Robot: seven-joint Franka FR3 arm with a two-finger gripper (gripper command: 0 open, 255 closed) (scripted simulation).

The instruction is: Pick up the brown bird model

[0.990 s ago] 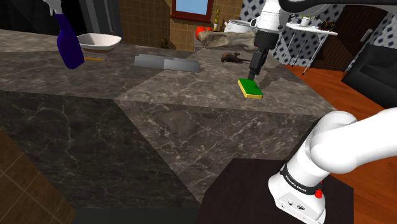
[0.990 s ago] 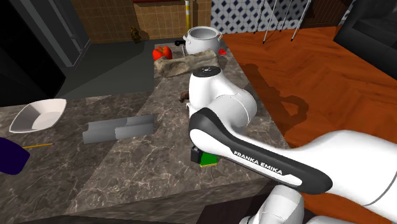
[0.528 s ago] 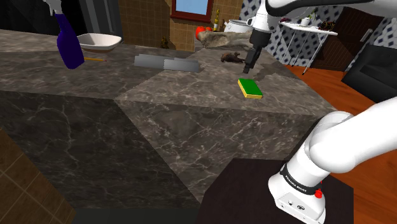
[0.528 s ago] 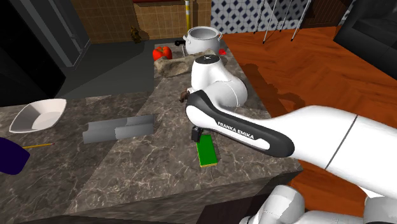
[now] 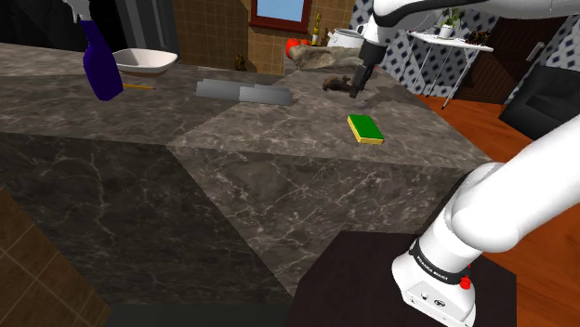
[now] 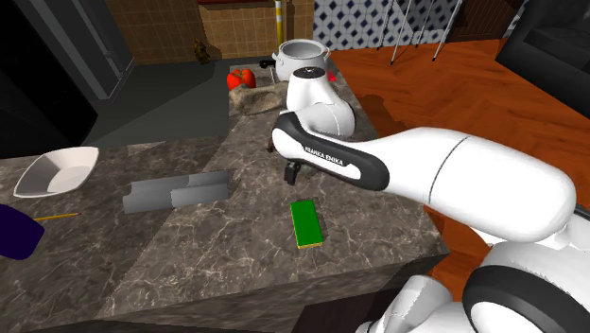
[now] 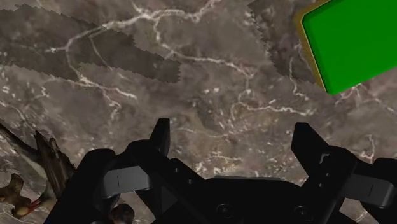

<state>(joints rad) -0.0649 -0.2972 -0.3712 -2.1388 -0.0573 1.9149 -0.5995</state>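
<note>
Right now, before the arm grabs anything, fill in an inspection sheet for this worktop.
surface: dark veined countertop.
job's things: brown bird model on the counter, not held.
clutter: green sponge, grey flat piece, white bowl, blue bottle.
gripper: open, over bare counter beside the bird.
cables: nothing seen.
surroundings: pot, orange wooden floor.

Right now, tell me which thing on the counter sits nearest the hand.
The brown bird, just beside the hand; the green sponge lies farther off, the bowl and bottle farther still.
</note>
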